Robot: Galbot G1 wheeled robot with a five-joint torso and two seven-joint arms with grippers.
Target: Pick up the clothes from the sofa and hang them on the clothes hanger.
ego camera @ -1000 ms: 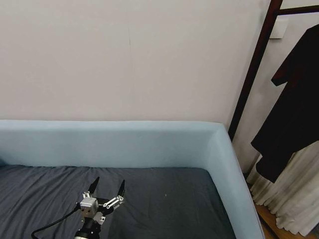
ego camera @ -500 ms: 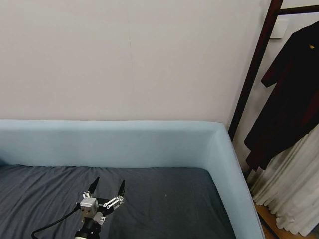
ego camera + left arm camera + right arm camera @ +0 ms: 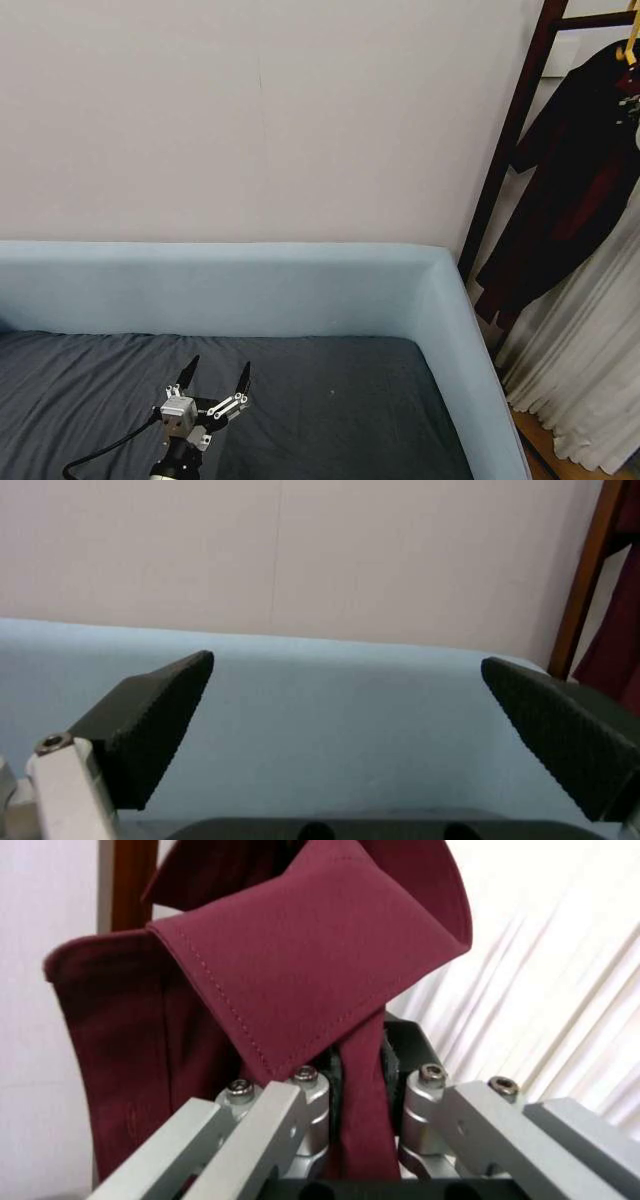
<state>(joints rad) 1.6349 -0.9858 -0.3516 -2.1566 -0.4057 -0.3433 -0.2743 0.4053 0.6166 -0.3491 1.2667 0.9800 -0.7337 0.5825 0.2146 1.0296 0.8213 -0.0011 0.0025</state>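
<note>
Down low on the left of the head view, the left hand point(image 3: 220, 365) hovered over the sofa's dark grey seat point(image 3: 350, 400), its fingers spread wide apart with nothing between them and the pale blue backrest point(image 3: 250, 290) rising behind. Farther right, past the sofa's end, the maroon shirt point(image 3: 565, 190) hung high on the dark wooden rack point(image 3: 510, 130), a yellow hanger point(image 3: 630, 45) at its top and white drapery point(image 3: 590, 370) beside it. From the right wrist, the right hand point(image 3: 365, 1099) was clamped on a strip of that shirt just under its collar.
</note>
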